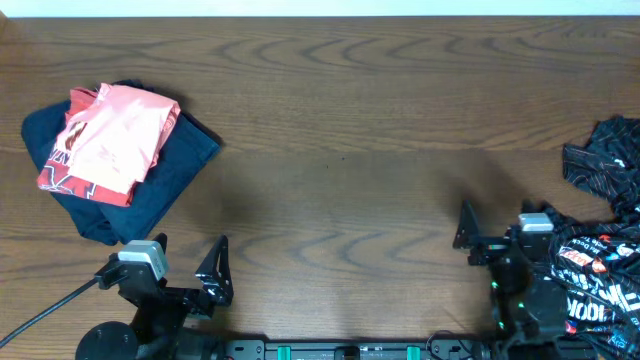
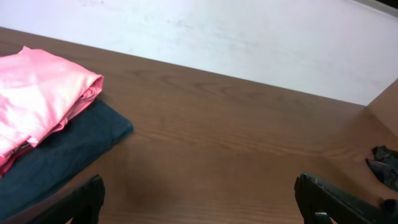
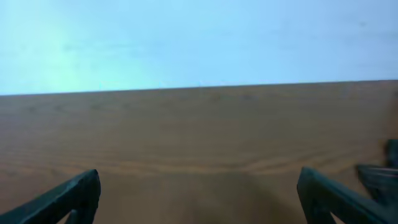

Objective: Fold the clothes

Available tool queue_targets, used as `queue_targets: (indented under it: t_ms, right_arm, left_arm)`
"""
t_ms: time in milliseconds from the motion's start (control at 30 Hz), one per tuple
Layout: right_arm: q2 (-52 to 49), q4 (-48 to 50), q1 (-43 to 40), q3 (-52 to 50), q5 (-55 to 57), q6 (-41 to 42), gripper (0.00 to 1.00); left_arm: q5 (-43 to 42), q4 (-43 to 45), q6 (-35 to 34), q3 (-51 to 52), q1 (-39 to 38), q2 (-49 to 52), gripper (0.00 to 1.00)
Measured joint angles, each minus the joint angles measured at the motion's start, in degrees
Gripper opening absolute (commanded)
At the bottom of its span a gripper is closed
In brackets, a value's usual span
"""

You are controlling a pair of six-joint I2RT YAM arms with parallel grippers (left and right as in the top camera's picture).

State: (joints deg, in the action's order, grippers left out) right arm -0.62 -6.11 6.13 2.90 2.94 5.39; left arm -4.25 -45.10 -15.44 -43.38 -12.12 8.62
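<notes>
A folded pink shirt (image 1: 108, 140) lies on a folded navy garment (image 1: 170, 165) at the far left of the table; both also show in the left wrist view, the pink shirt (image 2: 37, 99) and the navy garment (image 2: 62, 155). A crumpled black printed garment (image 1: 600, 200) lies at the right edge, partly under the right arm. My left gripper (image 1: 218, 272) is open and empty near the front edge, right of the stack; its fingers show in the left wrist view (image 2: 199, 202). My right gripper (image 1: 465, 232) is open and empty, left of the black garment, seen too in the right wrist view (image 3: 199, 199).
The brown wooden table (image 1: 340, 130) runs to a pale wall at the back. A black cable (image 1: 45, 305) trails from the left gripper's camera at the front left.
</notes>
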Motion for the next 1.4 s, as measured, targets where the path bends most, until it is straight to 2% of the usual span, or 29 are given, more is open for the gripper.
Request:
queue_targets:
  t_ms: [1400]
  right_arm:
    - [-0.07,1.9,0.57,-2.25,-1.25,-1.57,0.99]
  left_arm:
    - [0.0,-0.57,0.0,0.26,0.02,-0.04,0.98]
